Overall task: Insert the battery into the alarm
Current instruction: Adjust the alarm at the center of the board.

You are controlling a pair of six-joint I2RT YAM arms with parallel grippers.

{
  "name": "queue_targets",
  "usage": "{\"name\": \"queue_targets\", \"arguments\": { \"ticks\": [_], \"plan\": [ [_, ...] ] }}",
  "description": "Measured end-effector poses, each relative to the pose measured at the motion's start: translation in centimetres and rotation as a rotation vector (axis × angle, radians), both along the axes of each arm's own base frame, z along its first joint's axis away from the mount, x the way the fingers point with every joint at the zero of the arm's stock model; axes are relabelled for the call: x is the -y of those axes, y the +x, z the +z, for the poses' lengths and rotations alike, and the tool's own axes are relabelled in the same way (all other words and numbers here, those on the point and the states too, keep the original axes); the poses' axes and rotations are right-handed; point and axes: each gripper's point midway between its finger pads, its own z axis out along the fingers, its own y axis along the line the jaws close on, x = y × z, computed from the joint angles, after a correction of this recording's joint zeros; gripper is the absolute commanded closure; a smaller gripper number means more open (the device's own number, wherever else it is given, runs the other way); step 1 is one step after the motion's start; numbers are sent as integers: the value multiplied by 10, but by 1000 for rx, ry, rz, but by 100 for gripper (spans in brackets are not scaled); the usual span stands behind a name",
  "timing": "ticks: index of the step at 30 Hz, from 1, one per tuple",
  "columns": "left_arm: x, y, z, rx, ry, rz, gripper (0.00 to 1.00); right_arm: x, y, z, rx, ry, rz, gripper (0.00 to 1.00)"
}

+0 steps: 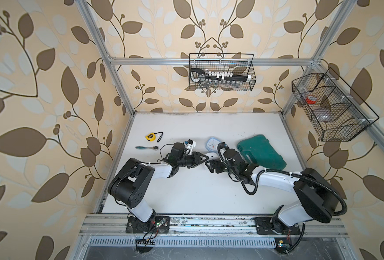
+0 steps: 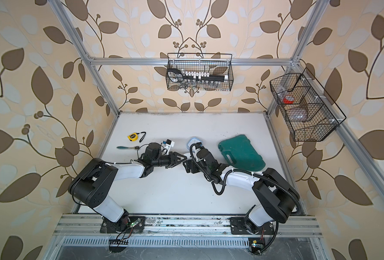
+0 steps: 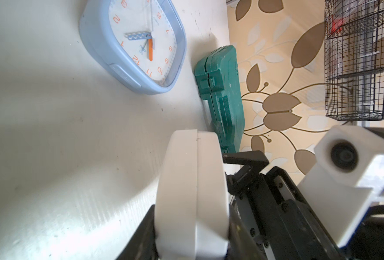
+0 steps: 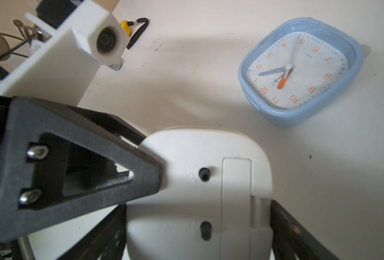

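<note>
The white alarm (image 4: 186, 171) is held mid-table, being released by the right gripper (image 4: 197, 227) and pinched at its left edge by the left gripper (image 3: 193, 234). Its closed battery cover (image 4: 236, 202) runs lengthwise toward the right wrist. No battery is seen.

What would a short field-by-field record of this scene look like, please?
white alarm: back showing, battery cover on, held by the left gripper
left gripper: pinching the alarm's edge
right gripper: spanning the alarm's width
battery: not visible
blue clock: face up on the table
green case: closed, near the right arm
tape measure, wrench: near the left arm
</note>
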Motion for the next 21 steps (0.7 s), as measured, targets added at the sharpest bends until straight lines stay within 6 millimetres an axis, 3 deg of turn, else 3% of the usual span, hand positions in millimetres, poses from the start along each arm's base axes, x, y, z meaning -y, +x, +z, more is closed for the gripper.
{"name": "queue_targets", "arguments": {
  "ticks": [4,13,21],
  "plan": [
    [-2,1,4,32,16,4,73,3,0,13,20,25,-8,0],
    [-14,13,23,213,168,37,72,17,6,67,91,148,-65,0],
    [-13,11,56,600,398,1,83,35,10,65,-14,171,-114,4]
  ]
}}
